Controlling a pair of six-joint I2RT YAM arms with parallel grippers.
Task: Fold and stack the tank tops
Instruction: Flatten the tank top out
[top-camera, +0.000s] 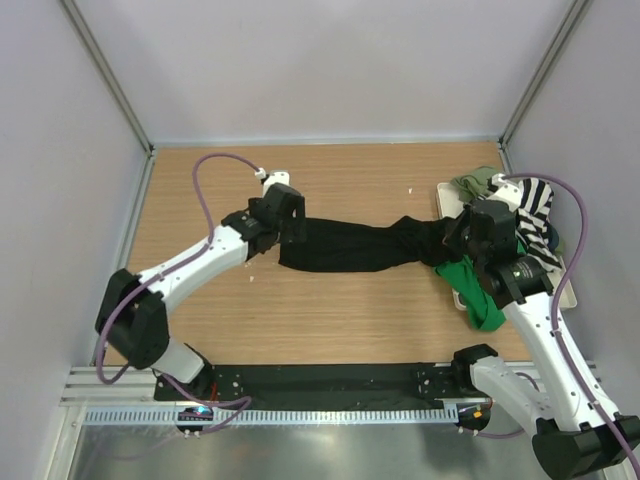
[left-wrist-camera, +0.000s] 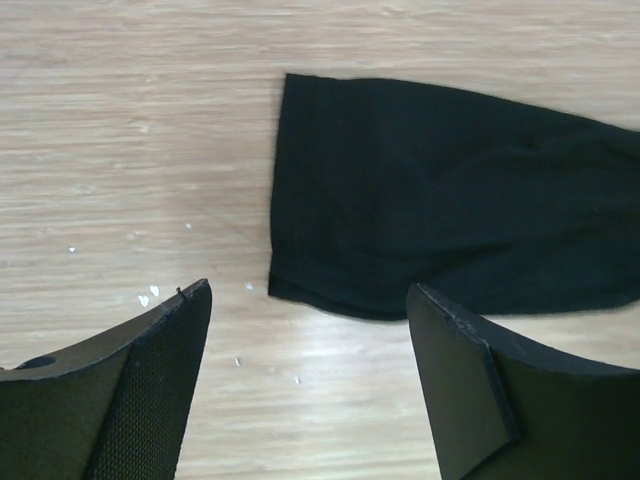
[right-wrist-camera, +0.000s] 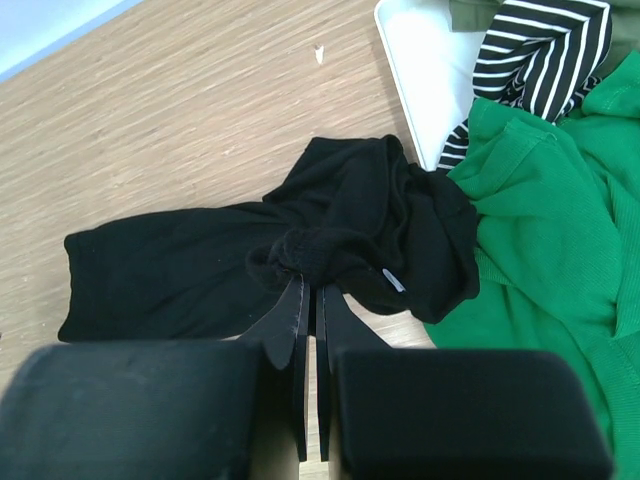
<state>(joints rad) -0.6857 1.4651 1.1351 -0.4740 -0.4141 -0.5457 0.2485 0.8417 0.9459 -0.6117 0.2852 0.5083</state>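
Spreading stage: first garment out, nothing folded or stacked

Item 1, black tank top (top-camera: 345, 245): lies stretched across the middle of the table (top-camera: 300, 320), one end flat with a straight edge at the left, the other end bunched and rumpled at the right, just beside the tray (right-wrist-camera: 420, 80); not yet flat, not yet folded.
Item 2, green tank top (right-wrist-camera: 545, 230): crumpled heap half off the tray, touching the bunched end of item 1; untouched.
Item 3, striped tank top (right-wrist-camera: 548, 50): heaped on the tray behind the green one; untouched.
Item 4, olive tank top (top-camera: 478, 182): only a corner shows at the far end of the tray; untouched.
Left gripper (left-wrist-camera: 305, 300): jaws spread wide, above the flat end of item 1, nothing between them.
Right gripper (right-wrist-camera: 308, 285): fingers pressed together, pinching the bunched end of item 1.
Judgement: early; item 1 wants smoothing, then folding; three garments remain in the heap; no stack begun.
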